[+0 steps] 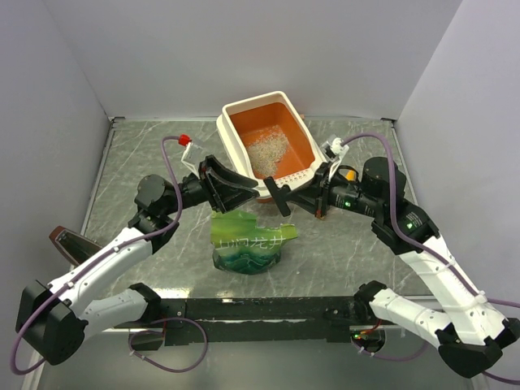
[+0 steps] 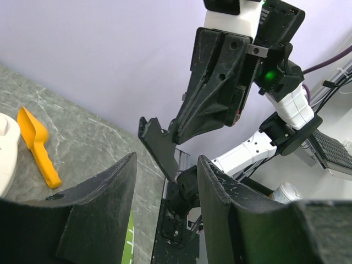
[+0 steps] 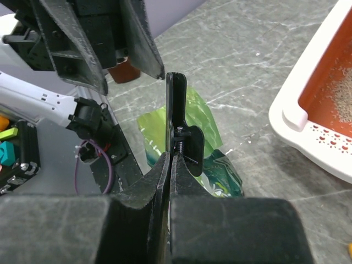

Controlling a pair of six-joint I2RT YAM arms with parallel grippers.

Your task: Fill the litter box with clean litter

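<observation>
A black clip (image 3: 176, 110) is being pinched flat in the right gripper (image 3: 166, 170), seemingly held clear of the green bag (image 1: 248, 244) for pouring; the left gripper (image 2: 166, 159) is being held half-open and empty, facing it; a little clean litter (image 1: 266, 150) is being contained in the litter box (image 1: 229, 142) just beyond.

Left gripper (image 1: 244, 187) and right gripper (image 1: 296, 197) crowding strip between litter box (image 1: 223, 126) near rim and green bag (image 1: 246, 244), tips facing, only narrow gap showing between. Black clip (image 1: 278, 199) sticking out of clamped right jaws, pointing toward left gripper's parted, empty fingers. Bag standing just below, blocking descent. Orange scoop (image 2: 37, 146) lying beside box on right. Room over box, and table left of bag, lying open.
</observation>
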